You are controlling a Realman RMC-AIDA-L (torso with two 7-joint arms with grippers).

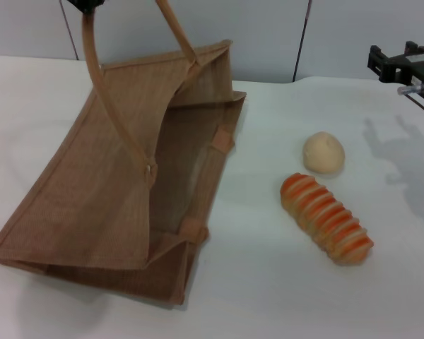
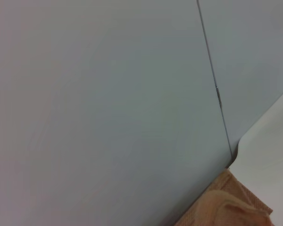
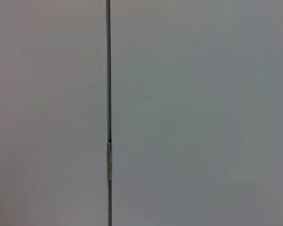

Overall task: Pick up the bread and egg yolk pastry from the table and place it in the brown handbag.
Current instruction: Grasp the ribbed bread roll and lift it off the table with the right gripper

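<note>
At far left, the left gripper [image 1: 85,6] holds up a handle of the brown handbag [image 1: 120,176]; its jaws are nearly closed. Right of the bag lie the egg yolk pastry [image 1: 324,152] and bread [image 1: 327,217] just apart. At the right edge hangs the right gripper [image 1: 403,65], jaws open.

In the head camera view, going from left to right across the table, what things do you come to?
handbag → bread → right gripper at the far right edge. The pastry sits just behind the bread, overlapping it sideways, so it has no clear place in the order.
</note>
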